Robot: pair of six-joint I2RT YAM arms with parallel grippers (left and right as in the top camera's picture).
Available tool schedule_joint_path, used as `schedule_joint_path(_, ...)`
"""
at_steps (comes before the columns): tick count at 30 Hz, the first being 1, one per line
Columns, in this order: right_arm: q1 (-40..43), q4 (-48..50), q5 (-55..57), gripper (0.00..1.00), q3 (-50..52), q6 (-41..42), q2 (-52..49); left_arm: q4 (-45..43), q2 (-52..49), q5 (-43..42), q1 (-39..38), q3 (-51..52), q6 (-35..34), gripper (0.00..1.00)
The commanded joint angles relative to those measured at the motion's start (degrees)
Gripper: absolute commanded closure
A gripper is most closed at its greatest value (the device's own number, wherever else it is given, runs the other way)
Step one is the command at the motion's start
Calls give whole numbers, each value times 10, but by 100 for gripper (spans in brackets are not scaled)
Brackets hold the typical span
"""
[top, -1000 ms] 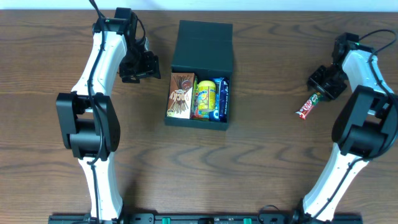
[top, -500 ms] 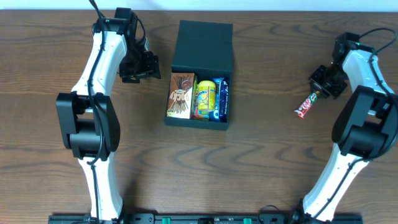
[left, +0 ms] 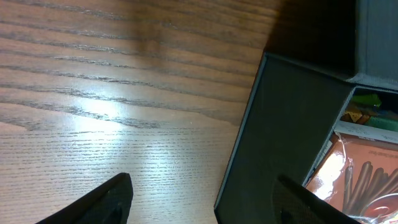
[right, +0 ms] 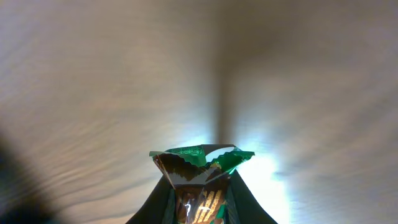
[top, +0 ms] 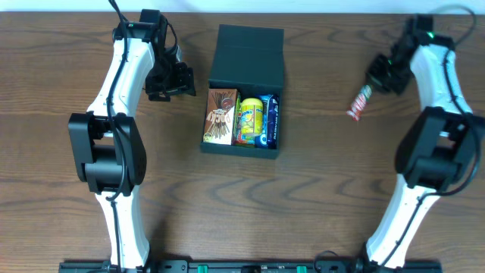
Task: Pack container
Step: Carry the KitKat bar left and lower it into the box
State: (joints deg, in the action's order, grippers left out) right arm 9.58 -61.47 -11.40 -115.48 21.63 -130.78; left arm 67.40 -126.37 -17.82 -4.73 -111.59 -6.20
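Note:
The container point(top: 246, 57) is a dark teal-black box with its flap lid open toward the far side. It holds a brown stick-biscuit packet point(top: 220, 117), a yellow packet point(top: 250, 120) and a blue packet point(top: 271, 121). My left gripper point(top: 168, 80) is open and empty just left of the box; the left wrist view shows the box wall point(left: 280, 143) between its fingertips point(left: 202, 199). My right gripper point(top: 377, 80) is shut on a red and green snack bar point(top: 359, 104), held above the table at the far right. The right wrist view shows the bar's crimped end point(right: 200, 165) between the jaws point(right: 200, 199).
Brown wooden table point(top: 318, 189). Both arms reach in from the near edge.
My right gripper has lifted the snack bar and carried it away from me and a little left, toward the box. The left arm has not moved.

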Motion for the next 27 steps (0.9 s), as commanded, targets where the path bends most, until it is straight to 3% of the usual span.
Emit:
schedule_joint_path(1, -70, -16, -31, 99, -69, -42, 17, 3, 8, 0, -2, -11, -2, 27)
schedule_joint_path(6, -162, -49, -31, 99, -130, -61, 17, 5, 8, 0, -2, -11, -2, 27)
schedule_joint_path(17, -274, -156, -61, 99, -132, -89, 17, 9, 8, 0, -2, -11, -2, 27)
schedule_joint_path(27, -322, -183, -70, 99, -123, 6, 14, 9, 8, 0, -2, -11, -2, 24)
